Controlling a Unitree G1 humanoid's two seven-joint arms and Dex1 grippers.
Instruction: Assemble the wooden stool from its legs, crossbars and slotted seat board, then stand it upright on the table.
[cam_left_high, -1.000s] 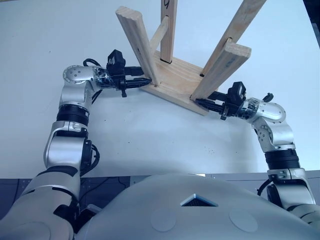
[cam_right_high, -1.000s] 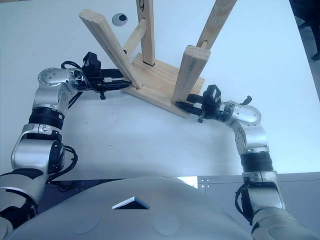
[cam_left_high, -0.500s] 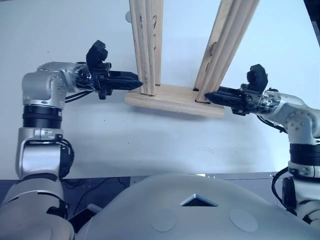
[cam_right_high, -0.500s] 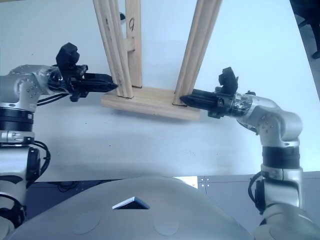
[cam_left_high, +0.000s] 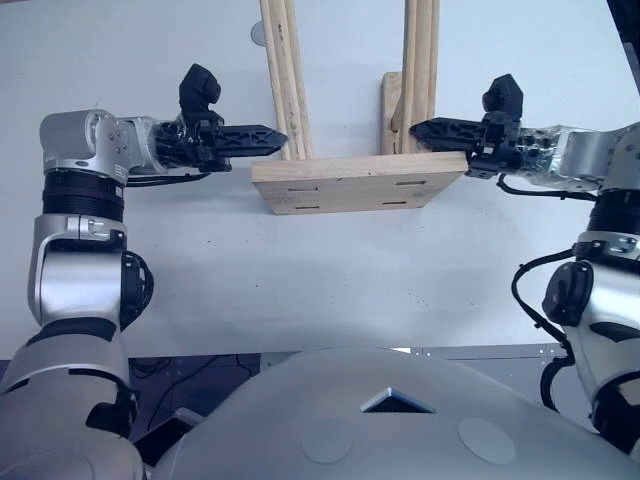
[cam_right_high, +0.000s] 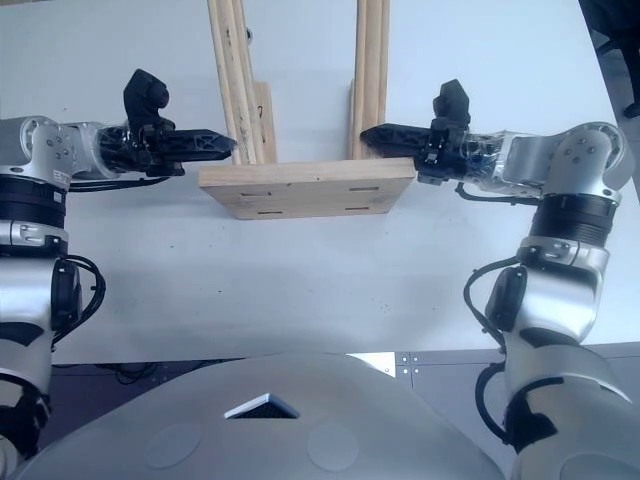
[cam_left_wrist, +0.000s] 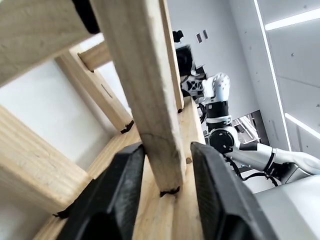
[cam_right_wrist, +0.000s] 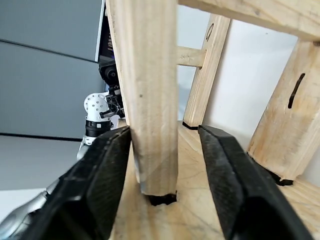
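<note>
The left pincer (cam_left_high: 278, 138) is easing open at one side of the pale wooden stool (cam_left_high: 300, 170), its two black fingers (cam_left_wrist: 125, 170) straddling a square leg (cam_left_high: 283, 70) right where it enters the rectangular slotted seat board (cam_left_high: 355, 192). The right pincer (cam_left_high: 418, 127) grasps the opposite leg (cam_left_high: 420, 50) at the same joint, though on one side a thin gap seems to show between finger (cam_right_wrist: 220, 165) and wood. The stool thus lies directly between the two pincers, each pointing inward at it. The seat board sits just on the robot's side of both sets of fingertips, its slotted face turned toward the robot. The legs run from the fingers straight away from the robot, side by side, joined farther out by flat, square-edged crossbars. Whether the board's edge touches the white table (cam_left_high: 300, 290) cannot be told. Both arms are equally near, one per side. Assembly looks done; what remains, I judge, is to pivot the stool about the line joining the pincers until its long axis points the legs down at the table.
</note>
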